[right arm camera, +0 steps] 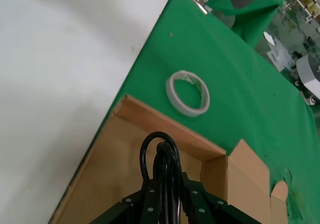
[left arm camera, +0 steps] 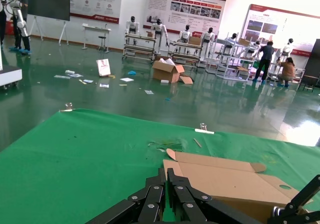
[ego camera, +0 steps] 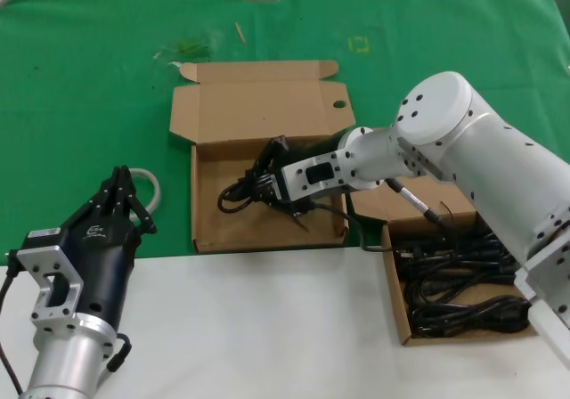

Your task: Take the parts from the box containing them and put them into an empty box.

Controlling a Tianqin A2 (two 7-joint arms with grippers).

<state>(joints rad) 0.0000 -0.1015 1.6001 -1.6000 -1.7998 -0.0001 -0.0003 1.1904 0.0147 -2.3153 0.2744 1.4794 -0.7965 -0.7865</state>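
Holding cable (ego camera: 242, 191), right gripper (ego camera: 270, 183), over empty box (ego camera: 210, 230)

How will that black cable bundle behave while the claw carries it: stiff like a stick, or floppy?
Probably floppy: the cable bundle droops in loose loops below the right gripper over the empty box. It likely won't roll, being tangled coils. Loops might snag the box wall when lowered.

far lid of the cable-filled box (ego camera: 445, 205) behind the right arm (ego camera: 463, 141)

green cloth (ego camera: 89, 105), white tape roll (right arm camera: 188, 92) on it, white tabletop (ego camera: 267, 328)
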